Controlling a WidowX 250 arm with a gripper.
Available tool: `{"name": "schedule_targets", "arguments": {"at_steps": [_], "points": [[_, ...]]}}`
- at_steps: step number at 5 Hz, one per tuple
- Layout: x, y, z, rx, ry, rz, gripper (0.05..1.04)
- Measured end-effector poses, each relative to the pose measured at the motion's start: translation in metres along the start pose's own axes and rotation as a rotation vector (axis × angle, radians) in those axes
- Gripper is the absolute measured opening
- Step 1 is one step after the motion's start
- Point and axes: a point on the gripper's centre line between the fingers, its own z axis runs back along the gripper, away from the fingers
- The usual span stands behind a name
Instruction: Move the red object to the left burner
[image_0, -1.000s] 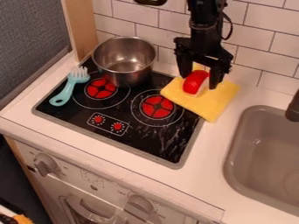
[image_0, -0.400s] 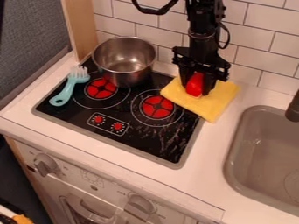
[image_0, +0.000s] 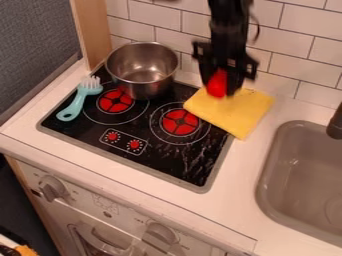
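The red object is hanging above the cloth, its long axis running nearly upright, one end pointing down. The gripper is clasping it, jaws hiding its sides; blur is obscuring its outline.

The black, flat rectangular stovetop lies in the white flat tabletop, left of the grey rounded sink. The silver round metal pot stands behind the left round red burner and right round red burner; the light-blue plastic brush lies left of both. The yellow square cloth overlaps the stovetop's back right corner, beneath the red rounded object.
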Motion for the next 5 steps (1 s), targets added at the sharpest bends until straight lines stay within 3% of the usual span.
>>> {"name": "schedule_targets", "arguments": {"at_steps": [1, 2, 3, 4, 5], "points": [[-0.035, 0.031, 0.024, -0.044, -0.022, 0.013, 0.589], [-0.070, 0.048, 0.030, -0.060, 0.013, 0.005, 0.589], [-0.104, 0.067, 0.034, -0.039, 0.046, -0.001, 0.589], [-0.129, 0.085, 0.025, 0.010, 0.066, 0.013, 0.589], [-0.149, 0.100, 0.017, 0.086, 0.108, 0.047, 0.589]]}}
